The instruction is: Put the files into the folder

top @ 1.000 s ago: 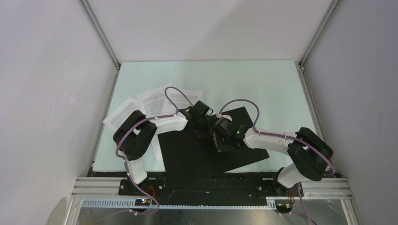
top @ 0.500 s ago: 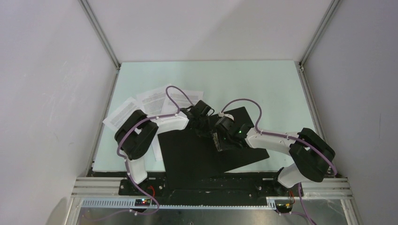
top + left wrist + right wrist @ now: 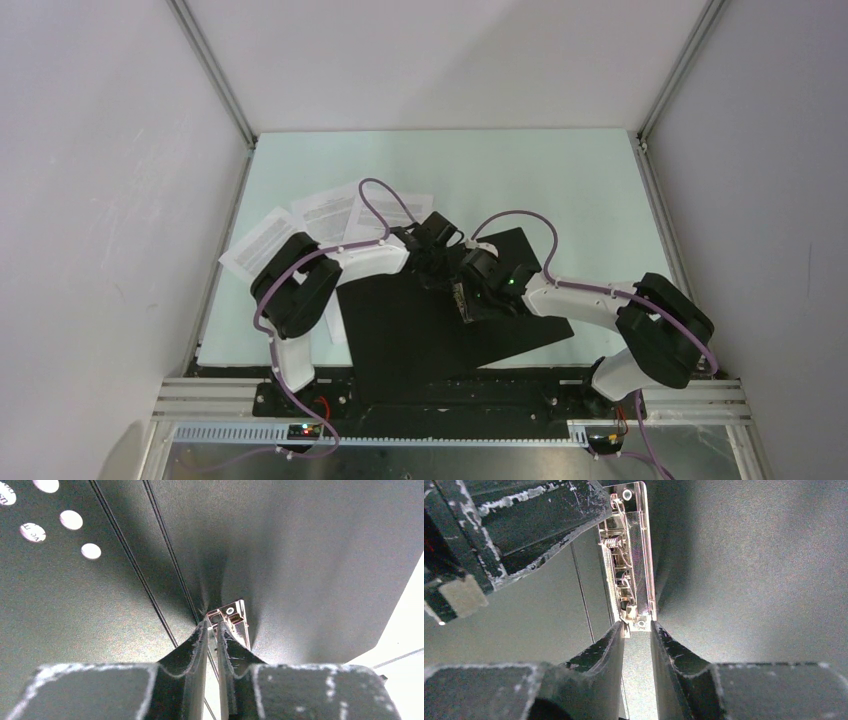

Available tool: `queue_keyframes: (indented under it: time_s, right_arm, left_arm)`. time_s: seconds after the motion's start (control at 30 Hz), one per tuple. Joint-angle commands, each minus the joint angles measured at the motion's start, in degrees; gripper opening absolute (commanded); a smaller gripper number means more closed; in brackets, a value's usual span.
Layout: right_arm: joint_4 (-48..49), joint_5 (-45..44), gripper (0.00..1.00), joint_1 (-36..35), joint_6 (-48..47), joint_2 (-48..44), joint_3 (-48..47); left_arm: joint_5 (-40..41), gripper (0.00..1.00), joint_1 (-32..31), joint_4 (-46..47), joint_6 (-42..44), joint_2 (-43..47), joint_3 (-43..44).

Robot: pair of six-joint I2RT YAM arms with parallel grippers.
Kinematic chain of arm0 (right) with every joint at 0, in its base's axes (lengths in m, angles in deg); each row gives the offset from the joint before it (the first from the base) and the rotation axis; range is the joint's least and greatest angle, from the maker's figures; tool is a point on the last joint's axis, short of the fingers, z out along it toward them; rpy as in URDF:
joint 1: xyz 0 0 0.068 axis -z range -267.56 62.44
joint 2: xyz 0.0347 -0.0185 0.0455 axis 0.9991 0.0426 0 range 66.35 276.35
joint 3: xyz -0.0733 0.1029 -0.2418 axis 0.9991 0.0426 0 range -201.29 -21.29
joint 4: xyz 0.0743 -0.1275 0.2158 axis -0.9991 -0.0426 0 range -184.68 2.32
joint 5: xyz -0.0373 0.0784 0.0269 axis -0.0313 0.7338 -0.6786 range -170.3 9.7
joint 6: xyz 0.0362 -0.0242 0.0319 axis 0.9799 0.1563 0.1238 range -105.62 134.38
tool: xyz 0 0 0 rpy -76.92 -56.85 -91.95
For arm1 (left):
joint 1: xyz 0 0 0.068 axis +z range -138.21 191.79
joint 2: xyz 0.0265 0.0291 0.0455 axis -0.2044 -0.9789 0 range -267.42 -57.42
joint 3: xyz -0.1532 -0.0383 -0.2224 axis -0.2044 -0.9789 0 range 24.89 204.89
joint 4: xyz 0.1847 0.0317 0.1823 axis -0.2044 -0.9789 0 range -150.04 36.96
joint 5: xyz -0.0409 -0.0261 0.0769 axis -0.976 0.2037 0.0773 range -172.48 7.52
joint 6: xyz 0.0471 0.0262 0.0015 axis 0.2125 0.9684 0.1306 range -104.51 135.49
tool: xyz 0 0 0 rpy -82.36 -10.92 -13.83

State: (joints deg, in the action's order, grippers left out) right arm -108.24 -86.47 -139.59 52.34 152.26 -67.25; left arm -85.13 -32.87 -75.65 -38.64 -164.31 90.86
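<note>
The folder [image 3: 420,335] lies open at the near middle of the table, black inside up; its red outside is hidden. A metal clip [image 3: 629,565] runs along its spine. My left gripper [image 3: 440,266] is closed to a narrow slit on the clip's far end [image 3: 234,616]. My right gripper [image 3: 463,292] holds the clip's near end between its fingertips [image 3: 614,635]. The files [image 3: 330,210], white printed sheets, lie fanned on the table left of the folder, partly under my left arm.
One sheet [image 3: 333,325] sticks out from under the folder's left edge. The cage posts and walls stand close on both sides. The pale green table [image 3: 560,190] stretches behind and to the right of the folder.
My left arm and gripper have shifted slightly to the right, closer to the right gripper. The folder and sheets have not moved.
</note>
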Motion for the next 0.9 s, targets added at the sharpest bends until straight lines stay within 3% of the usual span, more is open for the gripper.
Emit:
queue_keyframes:
  time_s: [0.0, 0.33, 0.87]
  right_arm:
    - [2.2, -1.9, 0.3, -1.0, 1.1, -1.0, 0.2]
    - [1.3, -5.4, 0.25, -3.1, 2.2, 0.7, -0.8]
    - [-2.9, -9.8, 0.1, -5.7, 4.3, 2.4, -0.8]
  left_arm:
    - [7.7, 0.15, -0.2, -3.8, -1.3, -3.2, -0.4]
    - [7.4, 0.0, -0.9, -3.8, -2.6, -4.7, -1.2]
    - [7.0, 0.0, -0.9, -3.8, -2.1, -5.6, -1.6]
